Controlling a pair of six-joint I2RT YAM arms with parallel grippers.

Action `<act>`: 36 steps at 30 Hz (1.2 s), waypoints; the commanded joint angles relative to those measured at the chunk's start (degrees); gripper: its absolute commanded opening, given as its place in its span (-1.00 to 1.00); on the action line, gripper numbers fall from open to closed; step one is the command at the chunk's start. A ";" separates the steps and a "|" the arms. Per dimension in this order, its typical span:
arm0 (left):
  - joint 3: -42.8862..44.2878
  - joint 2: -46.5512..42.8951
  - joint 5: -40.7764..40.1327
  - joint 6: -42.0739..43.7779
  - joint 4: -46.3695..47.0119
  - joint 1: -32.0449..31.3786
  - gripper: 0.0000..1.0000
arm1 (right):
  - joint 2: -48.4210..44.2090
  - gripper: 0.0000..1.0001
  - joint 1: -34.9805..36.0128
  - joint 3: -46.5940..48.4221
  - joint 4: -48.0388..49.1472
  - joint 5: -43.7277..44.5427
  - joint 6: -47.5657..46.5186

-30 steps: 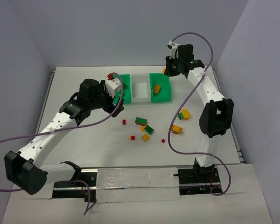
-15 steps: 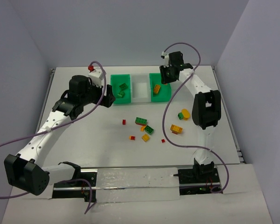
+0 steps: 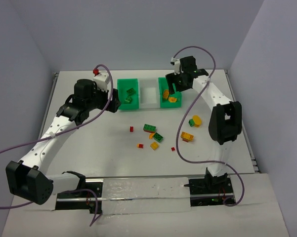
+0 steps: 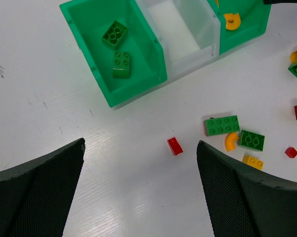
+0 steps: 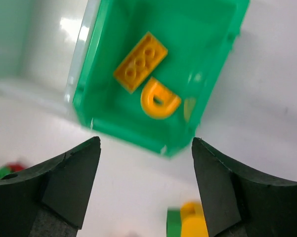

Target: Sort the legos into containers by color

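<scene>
The right hand (image 5: pixel 145 143), released, hangs over the right bin (image 5: pixel 207 49), which holds an orange brick (image 5: pixel 140 61) and arch (image 5: pixel 159 101). The left hand (image 4: pixel 141 144) gapes empty.

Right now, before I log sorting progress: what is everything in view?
containers: three joined, green, white, green, far centre
binned green bricks: two, green, left bin
binned orange pieces: two, orange, brick and arch, right bin
loose green bricks: two, green, table middle
loose orange arch: one, orange, between them
yellow brick: one, yellow, nearer
red bits: two, red, either side of cluster
red-orange piece: one, left of yellow brick
loose orange brick: one, orange, right of cluster
green-yellow piece: one, beyond it
table: one, white
cables: two, purple, on arms
left pincer: open, left of containers
right pincer: open, over right bin
</scene>
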 commanded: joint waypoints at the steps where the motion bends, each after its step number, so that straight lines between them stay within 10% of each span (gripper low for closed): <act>1: 2.51 -0.47 0.53 0.79 1.50 0.28 0.98 | -14.86 0.78 -4.40 -8.43 -4.00 -0.73 -4.51; 8: 0.59 -0.56 1.76 1.32 2.71 0.28 0.99 | -19.81 0.96 -7.75 -23.96 -6.74 2.08 -6.79; 27: -1.54 -0.42 1.25 1.44 2.73 -0.08 0.98 | -5.16 1.00 -8.56 -25.86 -5.11 5.26 -4.62; 36: -3.36 -0.58 2.46 -1.22 5.61 -0.08 0.93 | -4.50 0.60 -9.39 -28.20 -3.73 3.36 -0.94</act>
